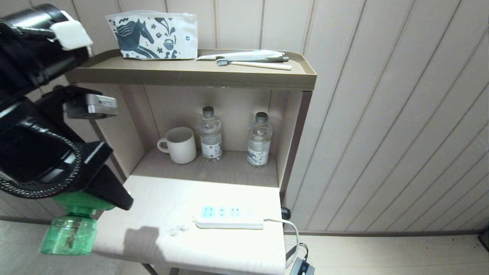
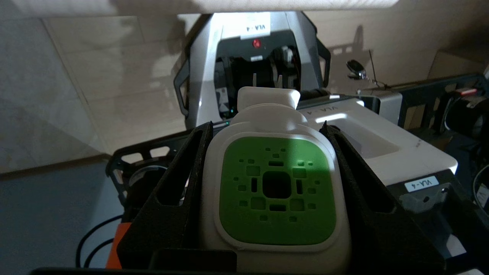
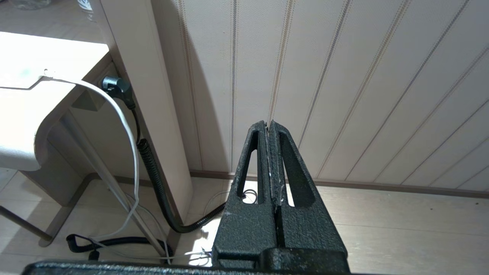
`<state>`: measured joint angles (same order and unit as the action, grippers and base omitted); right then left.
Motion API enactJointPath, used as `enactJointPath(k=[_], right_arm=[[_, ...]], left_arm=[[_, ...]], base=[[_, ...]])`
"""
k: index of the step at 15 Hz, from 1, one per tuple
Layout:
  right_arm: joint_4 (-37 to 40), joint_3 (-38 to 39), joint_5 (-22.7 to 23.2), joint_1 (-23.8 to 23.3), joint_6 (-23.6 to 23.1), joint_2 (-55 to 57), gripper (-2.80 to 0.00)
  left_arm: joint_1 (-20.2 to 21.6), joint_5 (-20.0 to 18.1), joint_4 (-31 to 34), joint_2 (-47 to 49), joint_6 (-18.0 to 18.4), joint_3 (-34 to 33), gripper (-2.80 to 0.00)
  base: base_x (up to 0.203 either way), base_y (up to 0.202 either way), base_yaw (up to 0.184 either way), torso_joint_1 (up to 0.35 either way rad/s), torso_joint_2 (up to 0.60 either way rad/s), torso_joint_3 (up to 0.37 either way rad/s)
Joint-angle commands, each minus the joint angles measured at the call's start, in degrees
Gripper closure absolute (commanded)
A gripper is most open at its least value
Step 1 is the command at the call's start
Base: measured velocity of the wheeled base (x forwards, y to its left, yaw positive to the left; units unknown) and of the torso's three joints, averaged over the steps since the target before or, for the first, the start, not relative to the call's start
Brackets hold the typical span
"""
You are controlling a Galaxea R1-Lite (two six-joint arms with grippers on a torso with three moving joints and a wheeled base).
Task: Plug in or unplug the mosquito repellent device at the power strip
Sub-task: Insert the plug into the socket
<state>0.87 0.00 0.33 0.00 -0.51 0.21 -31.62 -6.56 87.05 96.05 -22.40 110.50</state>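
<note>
A: How many drink containers stand in the open compartment?
B: Three: one mug (image 1: 178, 144) and two water bottles (image 1: 209, 134) (image 1: 259, 140).

A: And on the top shelf?
B: One printed pouch (image 1: 153, 35) and one toothbrush (image 1: 252, 63), with a pale flat item behind it that cannot be identified.

A: On the white tabletop?
B: One power strip (image 1: 228, 217) bearing three socket faces, and one cable (image 1: 282, 222).

A: Any repellent units?
B: One mosquito repellent device (image 1: 70, 227).

A: Grippers visible?
B: Two: left gripper (image 2: 267, 183), right gripper (image 3: 270, 130).

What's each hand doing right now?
Left hand: closed on the mosquito repellent device, off the table's left edge.
Right hand: shut, empty, parked.
</note>
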Motion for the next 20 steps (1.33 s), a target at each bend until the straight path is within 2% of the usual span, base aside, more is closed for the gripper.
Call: enactJointPath(k=[1,3,7,10,13,16,20], right_arm=[[0.0,0.0,0.0,0.0,0.0,0.0,0.0],[0.0,0.0,0.0,0.0,0.0,0.0,0.0],[0.0,0.0,0.0,0.0,0.0,0.0,0.0],[0.0,0.0,0.0,0.0,0.0,0.0,0.0],[0.0,0.0,0.0,0.0,0.0,0.0,0.0],[-0.1,0.0,0.0,0.0,0.0,0.0,0.0],[0.0,0.0,0.0,0.0,0.0,0.0,0.0]], left_arm=[[-5.0,0.2,0.5,6.3,-4.2,0.2,0.0],[-7.2,0.6,-2.0,10.5,-9.6,0.1,0.0],[-7.7,0.9,-8.3,14.9,-13.1,0.2,0.0],[-7.8,1.3,-9.9,15.5,-13.6,0.2,0.0],[-9.4,2.5,-14.1,19.2,-14.3,0.2,0.0],[-10.8,5.2,-15.2,22.3,-15.9,0.2,0.0],[-10.8,5.3,-18.1,20.4,-15.6,0.2,0.0]], base=[[0.0,0.0,0.0,0.0,0.0,0.0],[0.0,0.0,0.0,0.0,0.0,0.0],[0.0,0.0,0.0,0.0,0.0,0.0],[0.0,0.0,0.0,0.0,0.0,0.0],[0.0,0.0,0.0,0.0,0.0,0.0],[0.0,0.0,0.0,0.0,0.0,0.0],[0.0,0.0,0.0,0.0,0.0,0.0]])
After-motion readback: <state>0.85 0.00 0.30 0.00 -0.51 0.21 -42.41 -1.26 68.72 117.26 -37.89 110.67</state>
